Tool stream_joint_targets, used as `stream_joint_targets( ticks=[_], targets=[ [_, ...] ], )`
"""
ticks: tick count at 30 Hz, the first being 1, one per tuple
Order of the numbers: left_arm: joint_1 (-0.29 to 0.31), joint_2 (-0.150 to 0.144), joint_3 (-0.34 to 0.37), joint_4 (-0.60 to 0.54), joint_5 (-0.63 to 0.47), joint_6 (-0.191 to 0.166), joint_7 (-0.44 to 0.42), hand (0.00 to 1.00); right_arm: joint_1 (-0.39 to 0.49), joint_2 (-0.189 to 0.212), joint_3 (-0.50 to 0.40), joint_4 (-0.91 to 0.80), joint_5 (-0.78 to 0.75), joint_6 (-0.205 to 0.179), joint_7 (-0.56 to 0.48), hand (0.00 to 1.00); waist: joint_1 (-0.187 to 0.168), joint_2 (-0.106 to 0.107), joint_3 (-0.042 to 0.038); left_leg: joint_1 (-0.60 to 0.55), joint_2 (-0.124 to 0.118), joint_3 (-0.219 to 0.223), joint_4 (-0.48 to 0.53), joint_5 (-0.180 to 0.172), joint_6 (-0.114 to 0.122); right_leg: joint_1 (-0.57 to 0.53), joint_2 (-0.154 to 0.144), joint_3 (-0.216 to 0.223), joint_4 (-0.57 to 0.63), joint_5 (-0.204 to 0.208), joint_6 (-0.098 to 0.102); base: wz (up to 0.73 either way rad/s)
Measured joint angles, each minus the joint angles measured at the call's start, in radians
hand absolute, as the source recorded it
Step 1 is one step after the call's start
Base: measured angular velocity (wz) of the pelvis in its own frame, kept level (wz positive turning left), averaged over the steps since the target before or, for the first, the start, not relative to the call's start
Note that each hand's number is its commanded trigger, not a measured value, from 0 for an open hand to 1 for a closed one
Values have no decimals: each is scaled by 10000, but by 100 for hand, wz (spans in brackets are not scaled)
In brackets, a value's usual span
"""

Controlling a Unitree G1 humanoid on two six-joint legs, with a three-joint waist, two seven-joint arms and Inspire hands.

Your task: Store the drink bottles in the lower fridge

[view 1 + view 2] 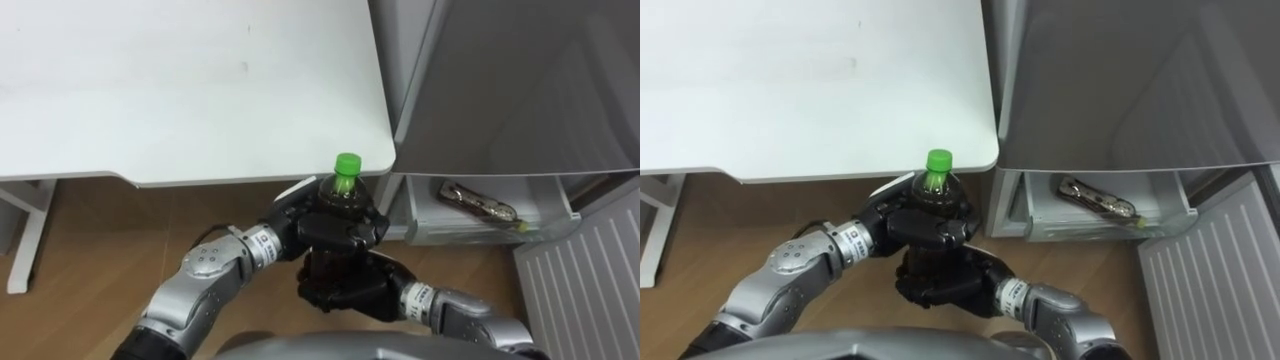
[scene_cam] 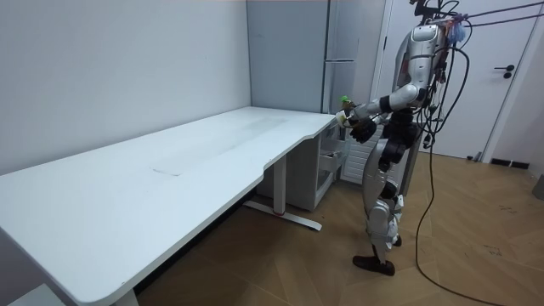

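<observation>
A dark drink bottle (image 1: 343,198) is gripped in both hands just off the corner of the white table (image 1: 180,90) beside the grey fridge (image 1: 520,80).
The robot is seen standing at that corner, facing the fridge, whose lower door (image 1: 590,280) is swung open. A pale drawer (image 1: 470,232) is pulled out at the fridge's foot, and a drink bottle (image 1: 1095,197) is seen lying in it. The bottle is kept upright; its body is wrapped by the curled fingers of the left hand (image 1: 325,228), and its base is cupped by the right hand (image 1: 345,290). It is topped by a green cap (image 1: 347,163).
</observation>
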Motion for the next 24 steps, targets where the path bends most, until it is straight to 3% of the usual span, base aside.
stream_joint_targets(
  ticks=[5, 6, 7, 21, 24],
  targets=[
    [1, -3, -2, 1, -48, 18, 0, 100, 0, 2, 9, -10, 0, -2, -3, 100, -6, -8, 4, -59, 0, 1, 3, 0, 0, -63, 1, -1, 0, 0, 0, 0],
    [1, -14, 13, 5, -122, 62, 1, 63, 0, 2, 24, -10, 0, -6, -6, 100, -7, -10, 4, -62, 0, 2, 8, 0, 0, -72, 1, 0, 0, 0, 0, 0],
    [1, -22, 25, 5, -137, 73, 1, 0, 0, 6, 33, -10, 0, -12, -6, 100, -7, -10, 4, -62, 0, 3, 12, 0, 0, -76, 1, -1, -1, 0, 0, 0],
    [-61, -20, 169, -24, -396, 90, 4, 0, -8, 57, 62, -53, 178, -76, 80, 100, -3, -10, 5, -44, 4, 29, 40, -1, 1, -27, -4, 28, 6, 0, 0, 0],
    [-95, 17, 279, -455, -363, 110, 5, 0, -32, -30, 23, -363, 360, -153, 125, 100, -3, 0, -7, -226, 10, 33, 76, -3, 5, -205, -6, 57, 90, 0, 0, 0]
  ],
)
